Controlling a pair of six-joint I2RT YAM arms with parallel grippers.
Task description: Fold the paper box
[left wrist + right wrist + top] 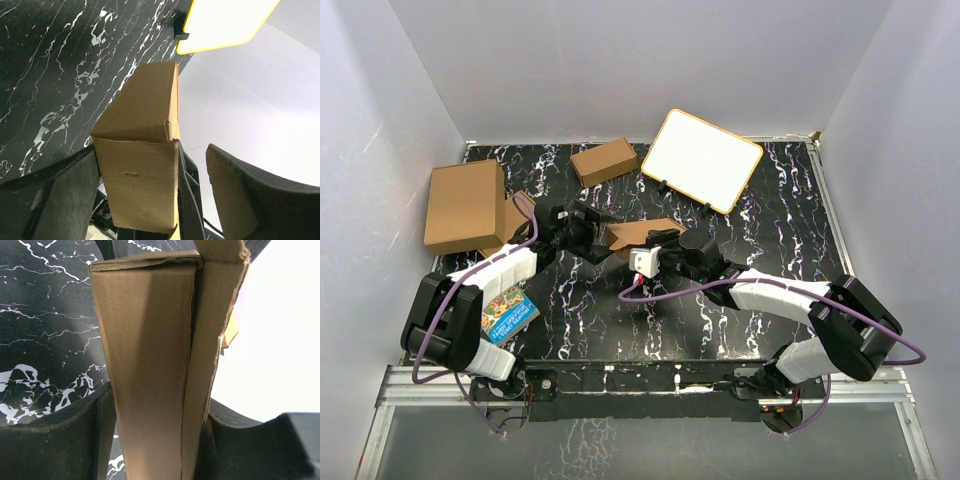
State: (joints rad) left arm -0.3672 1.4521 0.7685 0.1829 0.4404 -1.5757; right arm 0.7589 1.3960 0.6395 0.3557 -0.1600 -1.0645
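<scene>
The paper box [636,232] is a small plain brown cardboard mailer held off the marbled table between my two grippers. My right gripper [665,246] is shut on it: in the right wrist view both fingers [102,435] press the box [145,330] on its two sides, and a flap [215,315] stands slightly away along the right edge. My left gripper [582,232] is open around the box's other end. In the left wrist view the left finger [55,195] lies against the box [145,100], and the right finger [240,195] stands apart from it.
A second small brown box [604,161] lies at the back centre. A bigger brown carton [466,205] sits at the left wall. A white board with a yellow frame [701,160] stands at the back right. A blue booklet [509,315] lies near the left arm's base.
</scene>
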